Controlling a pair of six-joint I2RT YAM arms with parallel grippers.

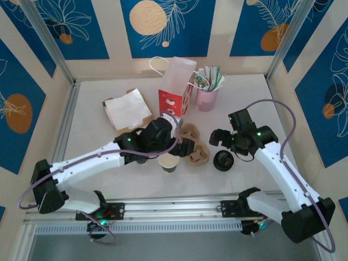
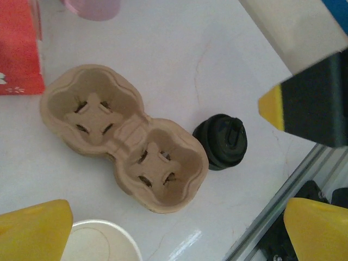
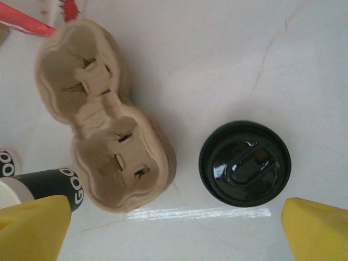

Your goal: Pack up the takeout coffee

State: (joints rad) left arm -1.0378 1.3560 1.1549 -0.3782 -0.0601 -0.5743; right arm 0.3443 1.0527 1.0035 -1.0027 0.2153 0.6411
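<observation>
Standing upright on the bench (image 1: 255, 98), the takeout coffee (image 1: 168, 163) sat just beside the near end of the pulp cup carrier (image 1: 194, 145). Left fingers (image 2: 32, 231) were spread wide, empty; right fingers (image 3: 318, 228) were likewise spread, hovering by the black lid (image 3: 244, 163).

White marbled tabletop (image 1: 255, 100): far right corner bare, free passage. Centre crowded: brown moulded-pulp two-cup carrier (image 1: 196, 145), both wells open from above; round black plastic lid (image 1: 223, 161) just beside its right end, narrow gap between; small off-white paper cup (image 1: 168, 163) near its left end. Far edge: upright red-and-white paper bag (image 1: 175, 95), pink cup of wrapped straws (image 1: 207, 99); further left, flat brown card with white napkins (image 1: 128, 109)
</observation>
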